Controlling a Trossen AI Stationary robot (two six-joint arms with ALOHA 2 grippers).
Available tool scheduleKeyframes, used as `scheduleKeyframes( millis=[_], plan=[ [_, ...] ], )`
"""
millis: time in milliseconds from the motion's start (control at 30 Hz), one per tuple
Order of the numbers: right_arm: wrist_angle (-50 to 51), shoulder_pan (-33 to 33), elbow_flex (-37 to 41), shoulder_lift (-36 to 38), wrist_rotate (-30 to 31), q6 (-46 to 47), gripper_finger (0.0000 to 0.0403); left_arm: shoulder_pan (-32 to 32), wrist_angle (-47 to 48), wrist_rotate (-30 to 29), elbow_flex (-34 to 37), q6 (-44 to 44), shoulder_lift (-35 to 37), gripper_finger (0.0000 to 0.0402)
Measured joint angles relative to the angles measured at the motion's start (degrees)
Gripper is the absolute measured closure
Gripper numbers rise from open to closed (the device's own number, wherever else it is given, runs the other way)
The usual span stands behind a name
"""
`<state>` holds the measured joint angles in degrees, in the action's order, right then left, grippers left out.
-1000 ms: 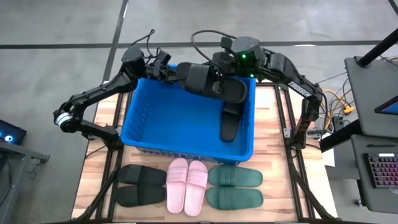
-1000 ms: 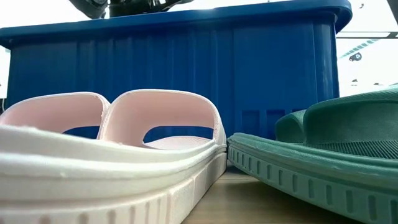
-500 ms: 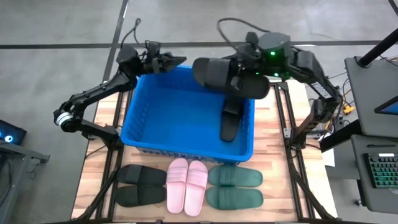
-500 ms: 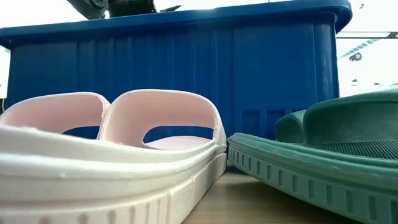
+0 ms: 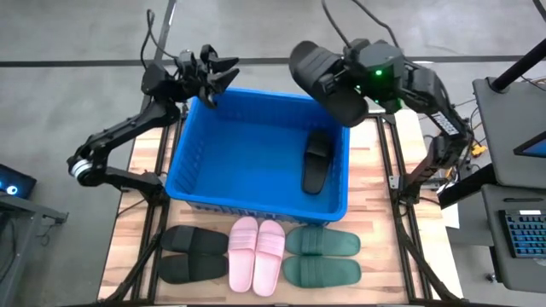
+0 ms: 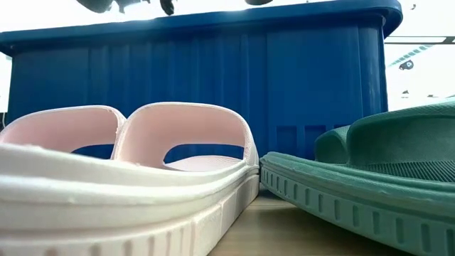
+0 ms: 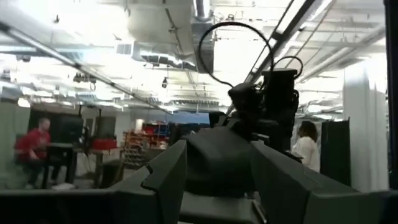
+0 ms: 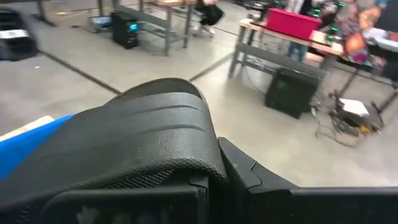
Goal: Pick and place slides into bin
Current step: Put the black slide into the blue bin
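My right gripper (image 5: 351,75) is shut on a black slide (image 5: 328,83) and holds it in the air over the far right corner of the blue bin (image 5: 198,145). A second black slide (image 5: 316,162) lies inside the bin by its right wall. My left gripper (image 5: 218,77) is open and empty above the bin's far left corner. In the left wrist view its fingers (image 7: 165,180) frame my right arm and the held slide (image 7: 217,162) farther off. My right gripper holds the black slide at its wide ribbed strap (image 8: 155,134); one finger (image 8: 249,177) shows beside the strap, and the slide hides the other. The fingers come from the table's right side. The slide is lifted clear of the bin and tilted.
A black pair (image 5: 192,254), a light pink pair (image 5: 257,254) and a dark green pair (image 5: 322,257) lie in a row on the table in front of the bin. The low view shows the pink slides (image 6: 142,178) and a green one (image 6: 370,178) against the bin wall (image 6: 213,78).
My right gripper has risen and gone toward the table's far right with the black slide, which has lifted out over the bin's far rim and tipped. My left gripper has drawn back from that slide toward the far left corner of the bin.
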<state>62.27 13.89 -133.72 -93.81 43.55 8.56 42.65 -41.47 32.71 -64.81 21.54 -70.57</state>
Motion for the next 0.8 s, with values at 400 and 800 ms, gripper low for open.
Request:
scheduleKeyframes(
  millis=[400, 800],
  plan=[
    [-6.17, 0.02, 6.73, -1.60, -4.96, 15.71, 0.0394, 0.02, 18.16, 3.26, 0.36, -33.37, 4.94, 0.0240],
    [-11.20, 0.02, 7.83, -1.58, -12.09, 21.57, 0.0394, -0.24, 22.91, -0.53, 0.45, -62.12, 5.35, 0.0195]
  ],
)
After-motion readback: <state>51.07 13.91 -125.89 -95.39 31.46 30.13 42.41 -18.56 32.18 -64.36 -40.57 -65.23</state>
